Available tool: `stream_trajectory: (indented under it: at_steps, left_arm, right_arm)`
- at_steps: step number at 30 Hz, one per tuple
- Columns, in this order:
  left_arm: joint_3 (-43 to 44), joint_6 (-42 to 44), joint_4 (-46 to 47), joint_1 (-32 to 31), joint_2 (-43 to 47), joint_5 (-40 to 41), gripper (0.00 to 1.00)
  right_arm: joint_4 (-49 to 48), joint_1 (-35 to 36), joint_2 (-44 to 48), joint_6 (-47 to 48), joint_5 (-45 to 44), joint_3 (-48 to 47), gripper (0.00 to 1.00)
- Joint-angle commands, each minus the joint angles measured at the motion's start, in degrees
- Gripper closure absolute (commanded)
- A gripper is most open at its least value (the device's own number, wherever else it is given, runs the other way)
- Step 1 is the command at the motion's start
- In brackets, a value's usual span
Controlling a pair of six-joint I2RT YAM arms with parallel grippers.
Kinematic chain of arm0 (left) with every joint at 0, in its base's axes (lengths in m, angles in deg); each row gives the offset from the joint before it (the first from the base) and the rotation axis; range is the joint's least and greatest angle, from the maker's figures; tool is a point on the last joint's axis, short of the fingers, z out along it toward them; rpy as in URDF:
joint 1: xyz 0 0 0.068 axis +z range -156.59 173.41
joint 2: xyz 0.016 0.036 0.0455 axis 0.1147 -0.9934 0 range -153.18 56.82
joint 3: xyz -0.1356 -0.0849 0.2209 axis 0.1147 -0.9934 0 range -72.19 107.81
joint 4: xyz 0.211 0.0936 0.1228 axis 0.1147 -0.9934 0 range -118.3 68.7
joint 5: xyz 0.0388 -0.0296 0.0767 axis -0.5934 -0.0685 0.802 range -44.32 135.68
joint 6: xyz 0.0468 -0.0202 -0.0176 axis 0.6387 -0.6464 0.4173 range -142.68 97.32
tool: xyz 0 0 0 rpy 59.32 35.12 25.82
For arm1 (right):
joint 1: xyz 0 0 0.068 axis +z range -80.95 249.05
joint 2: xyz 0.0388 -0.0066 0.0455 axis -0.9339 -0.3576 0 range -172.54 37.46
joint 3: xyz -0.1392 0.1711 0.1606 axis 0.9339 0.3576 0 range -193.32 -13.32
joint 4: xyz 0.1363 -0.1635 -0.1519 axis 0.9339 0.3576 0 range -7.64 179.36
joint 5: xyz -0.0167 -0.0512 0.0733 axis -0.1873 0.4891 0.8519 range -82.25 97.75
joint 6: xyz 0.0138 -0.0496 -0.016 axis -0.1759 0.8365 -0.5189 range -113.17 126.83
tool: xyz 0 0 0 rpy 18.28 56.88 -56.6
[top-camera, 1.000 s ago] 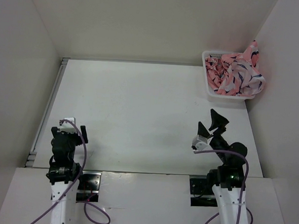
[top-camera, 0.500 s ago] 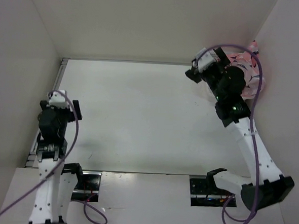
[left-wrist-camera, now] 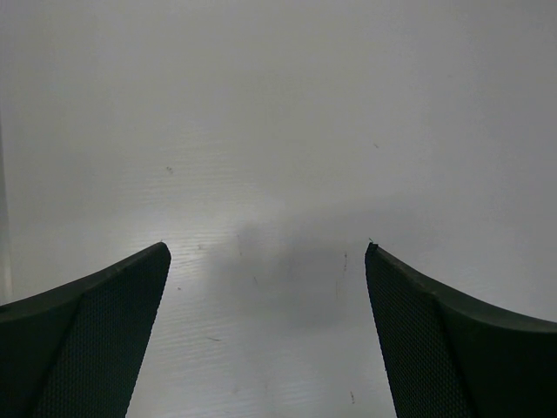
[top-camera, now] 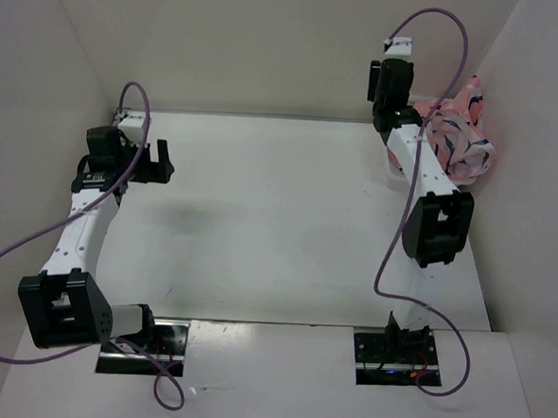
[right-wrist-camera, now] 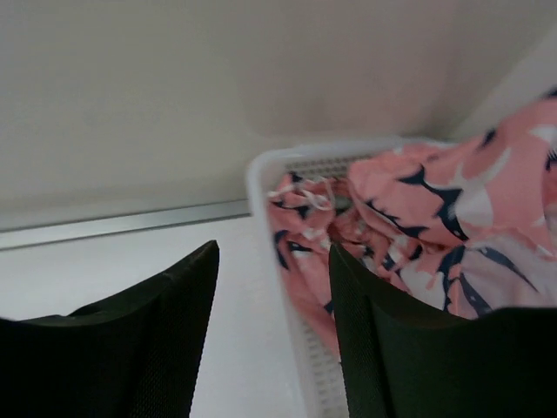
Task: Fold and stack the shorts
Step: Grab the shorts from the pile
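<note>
Right tool (right-wrist-camera: 273, 261) advanced to basket (right-wrist-camera: 258, 178), shorts (right-wrist-camera: 409, 200) heaped inside

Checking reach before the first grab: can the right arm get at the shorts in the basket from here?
Probably yes. The right gripper is open and just short of the basket. The shorts are heaped above its rim, with nothing in between.

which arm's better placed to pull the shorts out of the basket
Right. The right gripper is open at the basket rim, the shorts just ahead; the left gripper is open over the table, opposite side.
</note>
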Motion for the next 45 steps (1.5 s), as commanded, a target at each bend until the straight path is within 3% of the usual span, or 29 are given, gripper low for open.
stream_trajectory:
  at_steps: [1, 2, 5, 12, 16, 23, 26, 31, 36, 45]
  left_arm:
    - [4.76, 0.19, -0.34, -0.09, -2.78, -5.44, 0.01]
    - [5.29, 0.19, -0.87, -0.09, -4.70, -5.45, 0.01]
    - [6.52, 0.19, -0.87, -0.09, -8.39, -4.84, 0.01]
    - [11.27, 0.19, -1.48, -0.09, -15.52, -4.13, 0.01]
    - [13.47, 0.19, -2.53, -0.09, -19.12, -3.61, 0.01]
    - [16.28, 0.19, -4.21, -0.09, -22.38, -2.98, 0.01]
    - [16.28, 0.19, -4.21, -0.09, -23.61, -2.98, 0.01]
    - [16.28, 0.19, -4.73, -2.20, -24.67, -1.75, 0.01]
    - [17.51, 0.19, -5.44, -2.20, -26.69, -2.28, 0.01]
    - [21.03, 0.19, -7.63, -2.20, -28.54, -1.14, 0.01]
  right_arm:
    - [4.35, -3.56, -6.39, -9.19, -11.05, -6.36, 0.41]
    - [3.63, -3.56, -8.92, -9.18, -12.73, -6.88, 0.32]
    - [4.95, -4.17, -13.76, -10.66, -13.26, -9.87, 0.31]
    - [5.39, -5.93, -21.33, -13.66, -16.69, -17.60, 0.65]
    - [5.39, -5.93, -25.11, -13.66, -15.47, -19.19, 0.65]
    - [7.49, -8.39, -30.31, -14.80, -13.45, -24.63, 0.64]
    - [8.02, -8.39, -31.63, -14.80, -11.86, -24.64, 0.56]
    - [8.72, -9.62, -33.90, -15.33, -10.72, -25.34, 0.55]
    - [9.34, -10.68, -35.58, -15.33, -7.48, -25.87, 0.40]
    - [10.39, -11.21, -39.62, -16.65, -8.88, -29.30, 0.39]
